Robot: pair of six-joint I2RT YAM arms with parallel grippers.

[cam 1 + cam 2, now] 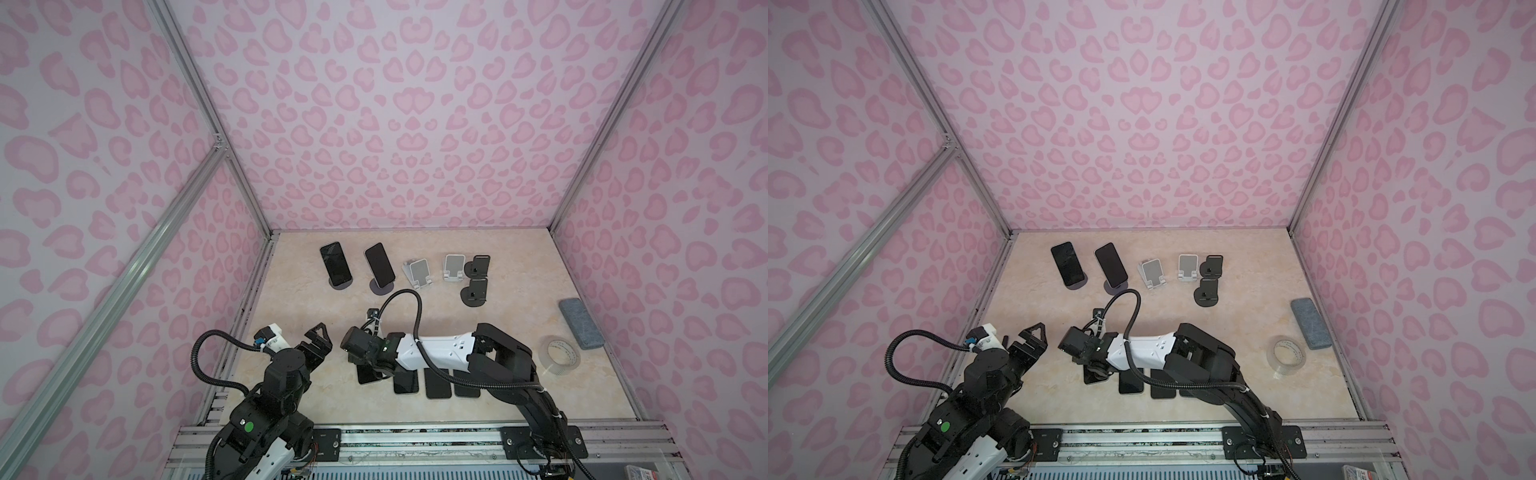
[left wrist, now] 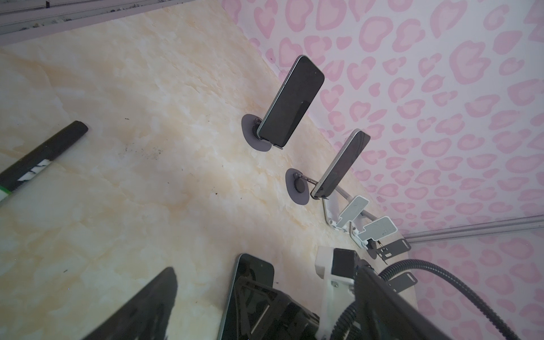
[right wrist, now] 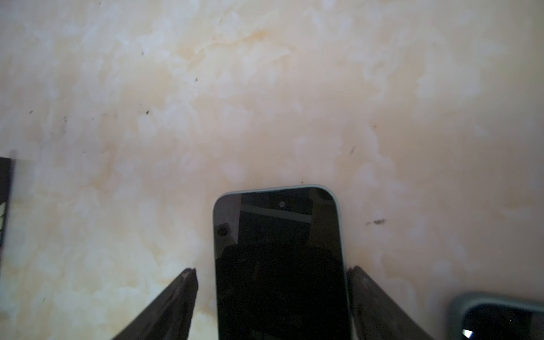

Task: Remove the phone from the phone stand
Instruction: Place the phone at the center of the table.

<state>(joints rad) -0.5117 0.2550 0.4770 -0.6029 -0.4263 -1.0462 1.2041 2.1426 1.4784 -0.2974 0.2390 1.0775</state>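
Two dark phones stand on round-based phone stands at the back: one phone (image 1: 333, 264) (image 2: 291, 101) and, to its right, another (image 1: 379, 262) (image 2: 341, 163). A third phone (image 3: 279, 259) (image 1: 365, 376) lies flat on the table near the front. My right gripper (image 3: 272, 269) (image 1: 370, 368) is open astride it, with a clear gap at one fingertip (image 3: 188, 279); the other fingertip (image 3: 357, 276) is close to the phone's edge. My left gripper (image 1: 326, 340) (image 2: 206, 294) hangs open and holds nothing, just left of the right wrist.
Empty stands at the back right: two white (image 1: 417, 272) (image 1: 454, 268) and two black (image 1: 478, 266) (image 1: 475, 292). Several phones (image 1: 437, 383) lie flat in a row under the right arm. A tape roll (image 1: 559, 353) and a grey case (image 1: 580, 323) sit by the right wall.
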